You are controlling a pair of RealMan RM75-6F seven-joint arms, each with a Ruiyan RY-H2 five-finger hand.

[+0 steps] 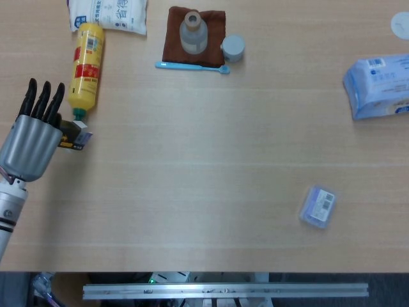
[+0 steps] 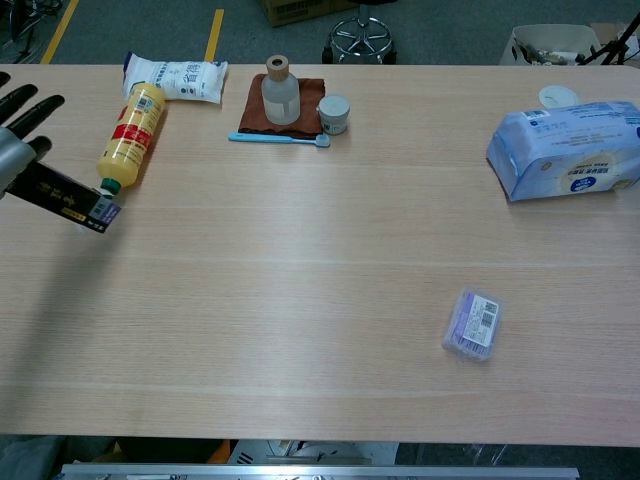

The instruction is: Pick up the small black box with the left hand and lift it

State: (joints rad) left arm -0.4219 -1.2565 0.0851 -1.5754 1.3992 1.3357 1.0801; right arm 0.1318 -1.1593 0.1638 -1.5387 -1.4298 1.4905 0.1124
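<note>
Left hand: the left hand (image 1: 30,142) is at the far left of both views, its grey back turned up to the head camera, dark fingers (image 1: 42,100) stretched forward and close together, and it is grasping the small black box (image 2: 68,198).
Left arm: a pale forearm (image 1: 7,215) runs from the wrist down to the lower left corner of the head view.
Right hand: neither view shows it.
Small black box: a long, slim carton, black with gold print and a light purple end; it sticks out from under the hand toward the right, tilted with that end lower. In the chest view it seems clear of the counter (image 1: 211,160), though I cannot tell for sure.
Box and hand: most of the box is hidden beneath the palm in the head view; only the short end (image 1: 77,135) shows just right of the hand.
Counter: pale wood-grain surface.
Purple packet: a small glossy lilac packet (image 1: 317,206) with a barcode label lies near, to the right.
Yellow bottle: a yellow plastic bottle (image 1: 86,64) with a red label lies on its side, its green cap just beside the box end.
Tissue pack: a soft blue-and-white pack (image 1: 378,85) at the right edge.
Far row: a white bag (image 1: 108,14), a clear bottle (image 1: 193,33) on a brown cloth (image 1: 214,32), a small grey cup (image 1: 232,48), a blue toothbrush (image 1: 192,66).
</note>
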